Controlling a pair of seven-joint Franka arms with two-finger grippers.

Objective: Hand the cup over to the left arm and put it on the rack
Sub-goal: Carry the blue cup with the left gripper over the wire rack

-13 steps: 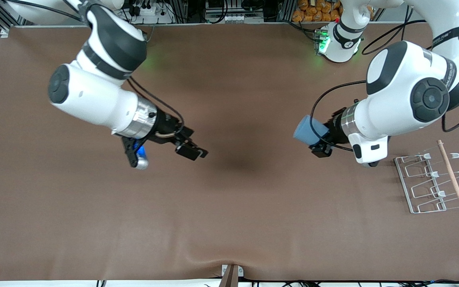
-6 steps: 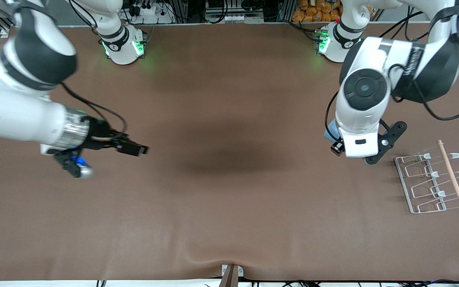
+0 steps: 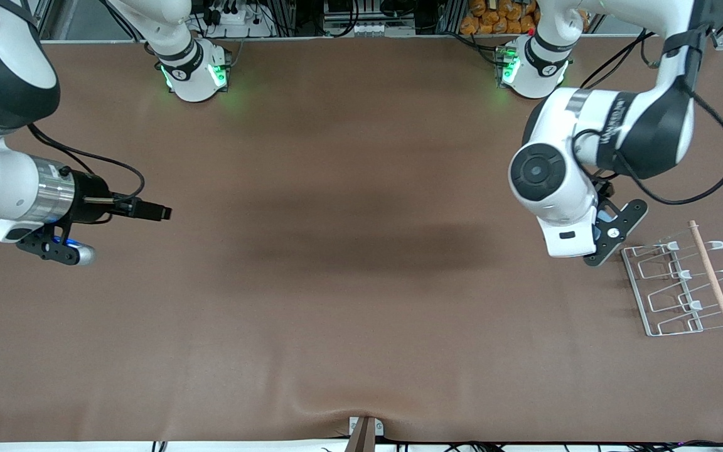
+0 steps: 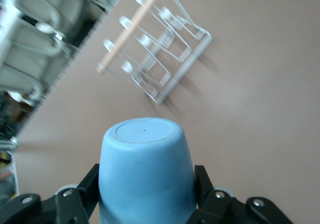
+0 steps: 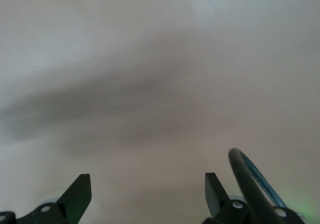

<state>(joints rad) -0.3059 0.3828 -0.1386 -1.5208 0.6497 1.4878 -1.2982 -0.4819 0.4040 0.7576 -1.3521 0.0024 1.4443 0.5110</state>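
The slate-blue cup (image 4: pixel 145 169) is gripped between the fingers of my left gripper (image 4: pixel 145 176), with its closed base pointing away from the wrist. In the front view the left gripper (image 3: pixel 600 231) hangs under the white wrist, over the table just beside the rack (image 3: pixel 681 285), and the cup is almost wholly hidden there. The white wire rack with its wooden dowel (image 3: pixel 712 276) stands at the left arm's end of the table and also shows in the left wrist view (image 4: pixel 155 58). My right gripper (image 3: pixel 159 212) is open and empty (image 5: pixel 145 191) over the right arm's end.
The brown table mat (image 3: pixel 361 282) is bare between the two arms. The arm bases with green lights (image 3: pixel 195 69) (image 3: pixel 528 66) stand along the table edge farthest from the front camera. A small bracket (image 3: pixel 364 433) sits at the nearest edge.
The right arm has drawn back toward its own end of the table, empty. The left arm has swung toward the rack with the cup, which is now hidden under its wrist.
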